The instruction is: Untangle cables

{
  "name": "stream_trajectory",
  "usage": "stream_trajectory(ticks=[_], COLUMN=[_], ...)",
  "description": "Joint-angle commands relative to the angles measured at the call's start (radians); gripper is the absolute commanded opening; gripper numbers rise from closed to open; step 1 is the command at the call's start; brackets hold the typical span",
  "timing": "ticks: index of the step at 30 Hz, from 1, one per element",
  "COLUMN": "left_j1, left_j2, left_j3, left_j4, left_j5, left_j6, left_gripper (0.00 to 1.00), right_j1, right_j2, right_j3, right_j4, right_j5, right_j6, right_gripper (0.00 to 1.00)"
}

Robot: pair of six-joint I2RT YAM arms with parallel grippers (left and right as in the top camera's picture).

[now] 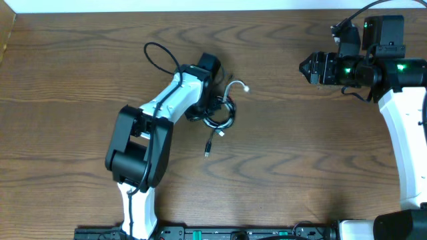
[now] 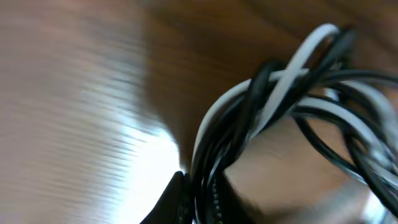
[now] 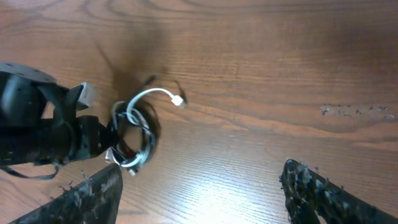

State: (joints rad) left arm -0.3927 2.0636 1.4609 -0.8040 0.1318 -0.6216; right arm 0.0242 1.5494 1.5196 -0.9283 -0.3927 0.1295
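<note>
The black and white cables lie coiled together in a small tangle at mid-table. A white plug end curls up to the right, and a black end trails toward the front. My left gripper is shut on the tangle's left side. In the left wrist view the cables loop out of its closed jaws, black and white strands crossing. My right gripper hangs open at the far right, well away from the tangle. The right wrist view shows the cables far off, with nothing inside that gripper.
A thicker black arm wire loops over the table behind the left arm. The right arm's white link runs along the right edge. Bare wooden tabletop lies between the two arms.
</note>
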Motion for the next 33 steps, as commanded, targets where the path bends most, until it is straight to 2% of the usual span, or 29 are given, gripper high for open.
stream_trajectory(ticks=[1,3,9,15,18,21,23,24,27,29,33], left_j1=[0.013,0.025,0.088,0.106,0.106,0.106,0.106,0.106,0.113,0.133,0.188], left_j2=[-0.164,-0.217,-0.253,-0.253,-0.253,-0.253,-0.253,-0.253,-0.253,-0.253,-0.253], left_j3=[0.039,0.039,0.039,0.039,0.039,0.039,0.039,0.039,0.039,0.039,0.039], left_j4=[0.04,0.078,0.152,0.164,0.192,0.234,0.249,0.251,0.253,0.265,0.293], left_j5=[0.333,0.499,0.858,0.882,0.882,0.882,0.882,0.882,0.9,0.953,1.021], left_j6=[0.256,0.304,0.303,0.278,0.24,0.183,0.163,0.163,0.16,0.16,0.163], left_gripper=[0.07,0.07,0.07,0.07,0.08,0.07,0.07,0.07,0.07,0.07,0.07], right_j1=[0.038,0.064,0.148,0.195,0.215,0.221,0.221,0.221,0.219,0.216,0.215], right_j2=[0.007,0.007,0.024,0.085,0.137,0.184,0.21,0.216,0.246,0.26,0.276], right_j3=[0.016,0.016,0.016,0.016,0.016,0.016,0.016,0.016,0.016,0.016,0.016], right_j4=[0.003,0.008,0.019,0.02,0.023,0.023,0.019,0.015,-0.037,-0.077,-0.109], right_j5=[-0.023,-0.032,-0.029,-0.04,-0.068,-0.085,-0.047,-0.023,0.183,0.32,0.421], right_j6=[0.016,0.017,0.097,0.107,0.133,0.164,0.203,0.221,0.339,0.381,0.389], right_gripper=[0.8,0.8,0.81,0.8,0.75,0.59,0.39,0.32,0.08,0.02,0.01])
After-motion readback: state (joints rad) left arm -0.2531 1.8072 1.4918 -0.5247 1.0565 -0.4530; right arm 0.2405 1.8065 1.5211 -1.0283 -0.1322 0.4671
